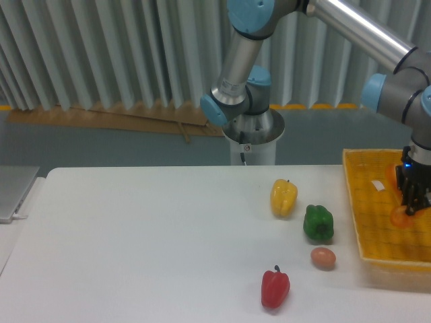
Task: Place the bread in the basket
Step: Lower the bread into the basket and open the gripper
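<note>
The black two-finger end effector (412,202) hangs at the far right, high over the big shallow bright-yellow woven basket (360,222). Just under its tips sits an orange-golden shiny bit, which looks like one end of the long toy bread (402,215). The fingers seem to be closed around it, so I think the end effector is gripping the bread, but the tips are dark and small, so this is not fully sure. Most of the bread is hidden behind the end effector or cut off by the picture edge. So I cannot tell which way its long side runs, or whether it lies flat or tips up. The bread is already over the basket floor, above the raised rim, near a small white tag (378,186). That means the carrying part of the job looks almost done. What is left, I think, is to let go of the bread and lift the arm away. Outside the basket, on the white surface (135,235), sit a yellow toy pepper (283,197), a dark green toy pepper (318,223) just beside it, a small brown egg (323,257) near the green one, and a red toy pepper (275,287) closest to the front. None of them touch the basket. A grey flat thing (13,192) lies at the far left edge.
</note>
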`<state>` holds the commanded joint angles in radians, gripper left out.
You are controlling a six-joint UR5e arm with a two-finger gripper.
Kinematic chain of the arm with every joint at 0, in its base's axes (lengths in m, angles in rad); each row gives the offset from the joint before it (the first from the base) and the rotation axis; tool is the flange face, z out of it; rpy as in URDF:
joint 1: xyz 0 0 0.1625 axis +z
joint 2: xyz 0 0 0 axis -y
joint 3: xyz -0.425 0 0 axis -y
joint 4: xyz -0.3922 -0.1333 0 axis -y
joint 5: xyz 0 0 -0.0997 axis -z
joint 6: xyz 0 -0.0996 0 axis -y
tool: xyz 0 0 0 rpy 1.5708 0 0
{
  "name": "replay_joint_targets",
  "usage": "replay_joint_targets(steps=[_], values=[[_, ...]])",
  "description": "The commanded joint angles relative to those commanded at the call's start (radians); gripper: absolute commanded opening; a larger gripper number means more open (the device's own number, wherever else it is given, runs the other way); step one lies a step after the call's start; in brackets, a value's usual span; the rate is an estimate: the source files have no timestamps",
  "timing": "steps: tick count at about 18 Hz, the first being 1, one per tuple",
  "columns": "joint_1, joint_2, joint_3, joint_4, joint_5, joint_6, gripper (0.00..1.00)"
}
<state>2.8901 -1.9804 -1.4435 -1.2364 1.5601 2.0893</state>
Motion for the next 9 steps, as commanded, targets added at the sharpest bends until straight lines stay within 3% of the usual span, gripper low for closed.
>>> replay_joint_targets(steps=[1,9], values=[[-0.009,0.003,-0.003,0.0,-0.006,-0.003,1.0],[-0.029,0.028,-0.002,0.0,-0.052,-0.005,1.0]])
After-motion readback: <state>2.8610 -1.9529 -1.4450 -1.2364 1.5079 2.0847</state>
